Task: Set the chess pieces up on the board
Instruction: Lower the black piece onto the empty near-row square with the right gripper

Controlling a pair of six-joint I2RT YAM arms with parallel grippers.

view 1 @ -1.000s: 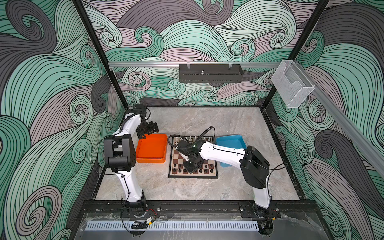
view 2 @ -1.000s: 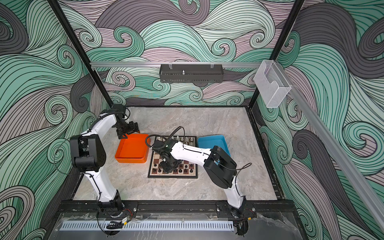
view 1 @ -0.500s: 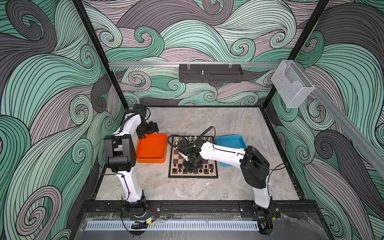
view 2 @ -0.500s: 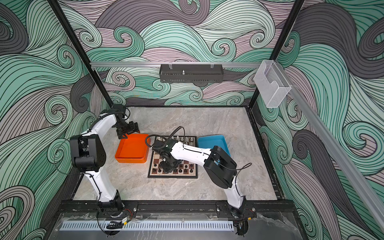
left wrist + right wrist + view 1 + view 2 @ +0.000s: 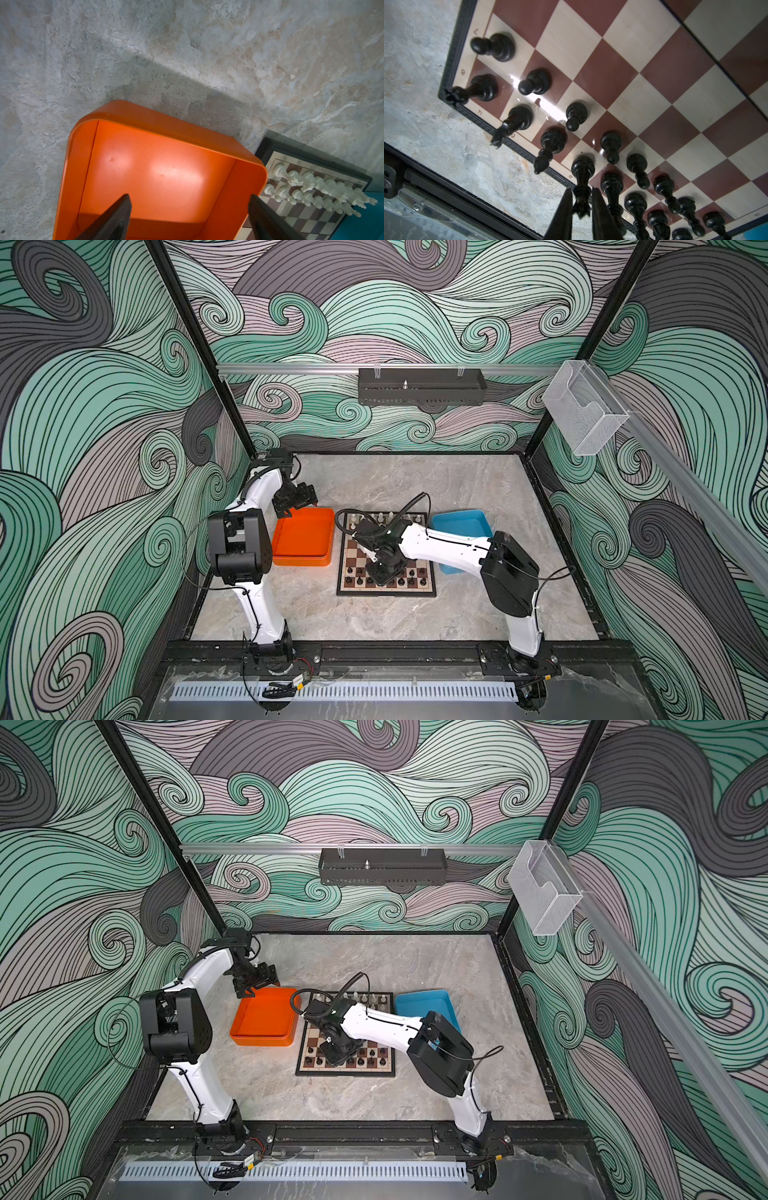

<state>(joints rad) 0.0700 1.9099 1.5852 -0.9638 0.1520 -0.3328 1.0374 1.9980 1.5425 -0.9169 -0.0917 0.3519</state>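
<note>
The board (image 5: 360, 549) (image 5: 312, 1041) lies mid-table. White chess pieces (image 5: 380, 517) (image 5: 311, 187) line its far two rows and black chess pieces (image 5: 411, 572) (image 5: 533, 82) its near two rows. My right gripper (image 5: 384, 572) (image 5: 581, 189) hangs low over the near row. Its fingers flank the crown of a tall black piece (image 5: 582, 168) standing on an edge square, with a thin gap on each side. My left gripper (image 5: 303, 508) (image 5: 189, 196) hovers wide open over the far edge of the orange tray (image 5: 303, 562) (image 5: 158, 124), holding nothing.
A blue tray (image 5: 461, 522) (image 5: 424, 1002) sits right of the board, partly under the right arm. The orange tray sits just left of the board and shows no pieces inside. The black frame rail (image 5: 446, 195) runs close to the board's near edge.
The right gripper's jaws have parted slightly around the black piece. Neither arm has visibly shifted.
</note>
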